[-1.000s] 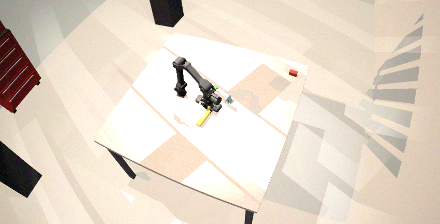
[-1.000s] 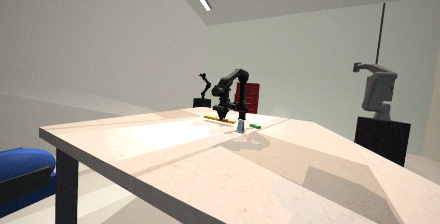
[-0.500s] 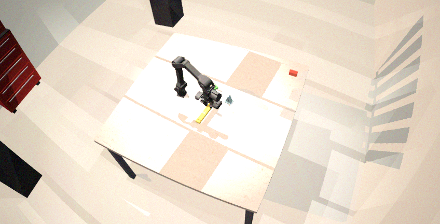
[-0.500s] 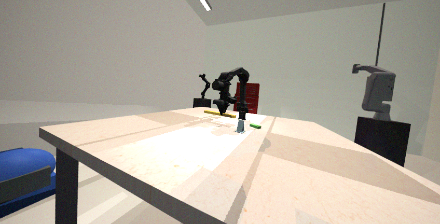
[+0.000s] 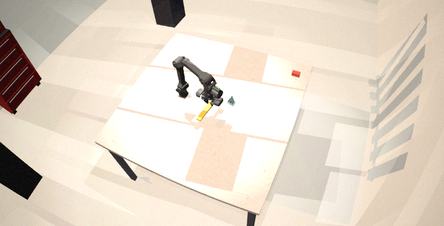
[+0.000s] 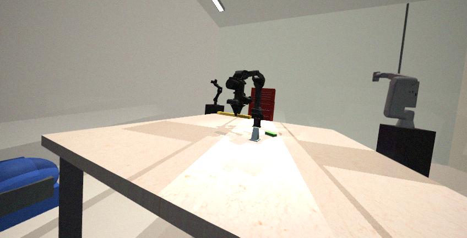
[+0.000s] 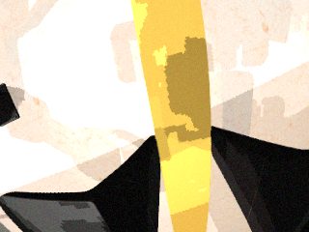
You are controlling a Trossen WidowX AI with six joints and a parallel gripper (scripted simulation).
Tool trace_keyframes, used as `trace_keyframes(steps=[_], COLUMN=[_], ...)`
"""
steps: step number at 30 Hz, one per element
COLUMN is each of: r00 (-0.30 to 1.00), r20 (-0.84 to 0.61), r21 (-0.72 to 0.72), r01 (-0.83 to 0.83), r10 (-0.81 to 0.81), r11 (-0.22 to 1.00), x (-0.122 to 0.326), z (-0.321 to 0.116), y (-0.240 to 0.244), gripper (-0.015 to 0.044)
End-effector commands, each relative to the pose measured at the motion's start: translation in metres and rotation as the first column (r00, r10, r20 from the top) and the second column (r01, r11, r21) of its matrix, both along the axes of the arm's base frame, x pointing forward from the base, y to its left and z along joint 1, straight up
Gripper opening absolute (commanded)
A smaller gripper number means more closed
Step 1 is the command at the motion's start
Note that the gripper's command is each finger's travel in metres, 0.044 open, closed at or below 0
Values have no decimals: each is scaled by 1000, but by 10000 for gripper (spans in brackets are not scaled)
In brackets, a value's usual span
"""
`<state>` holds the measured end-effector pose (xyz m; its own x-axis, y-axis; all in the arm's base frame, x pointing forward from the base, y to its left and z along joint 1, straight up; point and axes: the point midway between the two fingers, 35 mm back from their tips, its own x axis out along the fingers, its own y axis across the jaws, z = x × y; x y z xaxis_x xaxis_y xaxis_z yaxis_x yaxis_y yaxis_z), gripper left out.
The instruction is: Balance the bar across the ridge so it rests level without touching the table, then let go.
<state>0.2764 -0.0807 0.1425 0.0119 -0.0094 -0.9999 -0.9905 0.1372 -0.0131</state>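
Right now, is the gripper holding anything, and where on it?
Yes. The gripper is shut on the yellow bar, gripping across its width, near the middle.

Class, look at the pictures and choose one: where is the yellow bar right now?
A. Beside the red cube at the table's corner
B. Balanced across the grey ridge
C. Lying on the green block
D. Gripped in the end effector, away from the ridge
D: the end effector is shut on the yellow bar, and the grey ridge stands apart beside it, with nothing on it.
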Motion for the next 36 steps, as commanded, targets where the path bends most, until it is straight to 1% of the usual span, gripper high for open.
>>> trace_keyframes(steps=[1, 7, 13, 19, 27, 36], r00=[1000, 1000, 982, 934, 824, 641], r20=[12, 12, 12, 11, 10, 7], r21=[2, 2, -1, -4, -8, -13], r01=[-6, -25, -190, -358, -566, -768], r10=[5, 25, 190, 358, 566, 768], r11=[1000, 1000, 982, 934, 824, 641], x=[-1, -1, 13, 27, 42, 56], z=[14, 21, 23, 25, 26, 27], y=[1, 3, 16, 32, 55, 85], gripper=[0, 0, 0, 0, 0, 0])
